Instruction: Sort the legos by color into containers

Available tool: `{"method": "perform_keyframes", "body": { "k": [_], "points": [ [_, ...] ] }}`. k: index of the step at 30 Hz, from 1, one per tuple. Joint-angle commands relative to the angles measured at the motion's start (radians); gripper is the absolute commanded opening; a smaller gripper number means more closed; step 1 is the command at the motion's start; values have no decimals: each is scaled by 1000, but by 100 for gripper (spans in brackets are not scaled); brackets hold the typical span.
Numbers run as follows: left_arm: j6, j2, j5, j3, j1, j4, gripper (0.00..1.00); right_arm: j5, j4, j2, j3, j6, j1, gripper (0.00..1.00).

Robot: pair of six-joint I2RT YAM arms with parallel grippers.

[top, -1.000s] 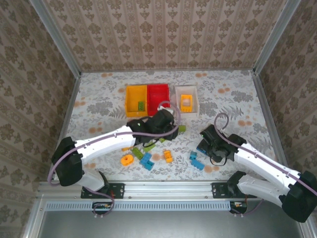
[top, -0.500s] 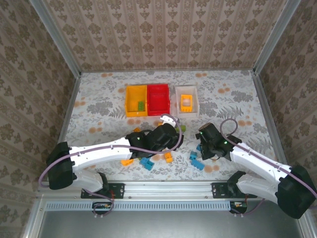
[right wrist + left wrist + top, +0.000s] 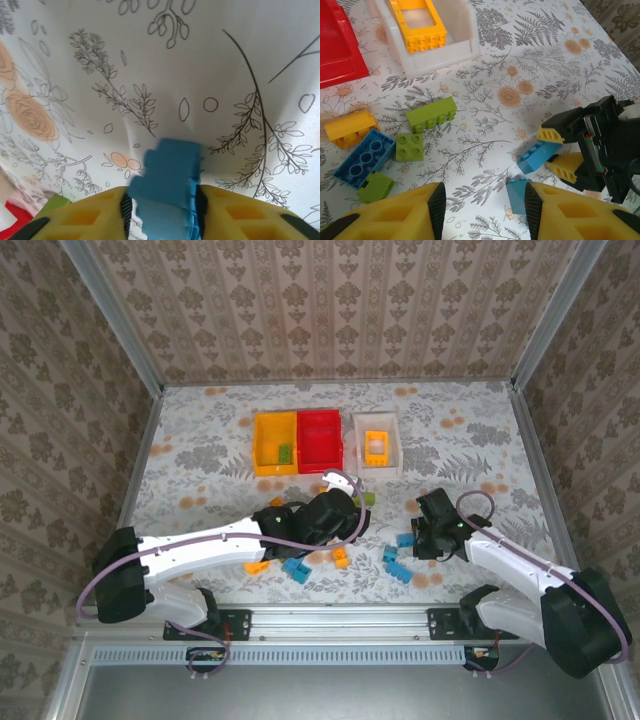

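A small blue plastic toy brick (image 3: pixel 167 170) is seen clamped between the yellow padded fingers of the right gripper (image 3: pixel 162 198), on the near side of the small white open rectangular plastic bin (image 3: pixel 378 471) and a little to its right. Whether the brick is lifted clear of the flower-printed tabletop (image 3: pixel 200 480) cannot be told.

The left gripper (image 3: pixel 485 197) is held on the near side of the same bin and slightly to its left. Its jaws are spread apart and nothing is gripped between them.

A long orange plastic brick (image 3: pixel 375 443) is lodged inside the white bin. A red plastic bin (image 3: pixel 320 435) is set just to the left of the white bin, a narrow gap being left between them. A yellow plastic bin (image 3: pixel 268 435) is placed farther left again, against the red one, and a lime green brick (image 3: pixel 285 453) is held in it.

More bricks are scattered loose on the near side of the white bin. A long lime green brick (image 3: pixel 431 114) is found closest to it. A square lime green brick (image 3: pixel 409 147), a short orange brick (image 3: pixel 351 128) and a blue brick with round holes (image 3: pixel 365 157) are grouped a little farther from the bin. A second loose blue brick (image 3: pixel 519 197) is left on the table farther still from the white bin, close by the left gripper's right finger.
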Motion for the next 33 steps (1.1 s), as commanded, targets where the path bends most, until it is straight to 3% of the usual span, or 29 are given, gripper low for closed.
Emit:
{"method": "perform_keyframes", "body": {
  "k": [1, 8, 15, 19, 23, 28, 33],
  "points": [
    [9, -27, -35, 1, -9, -6, 48, -27, 10, 18, -7, -9, -4, 34],
    [-27, -39, -47, 0, 27, -42, 48, 44, -14, 8, 66, -154, -4, 19],
    [-75, -113, 24, 16, 190, -118, 48, 101, 51, 127, 350, -671, 28, 11],
    [-60, -166, 92, 50, 311, -152, 49, 112, 15, 269, 589, -941, 110, 11],
    [-44, -195, 142, 86, 415, -195, 50, 92, -87, 485, 844, -1096, 154, 9],
    [-37, -210, 193, 93, 512, -216, 51, 66, -192, 718, 1113, -1193, 164, 10],
    [-45, -218, 191, 75, 546, -239, 51, 59, -311, 947, 1363, -1238, 172, 12]
  ]
}}
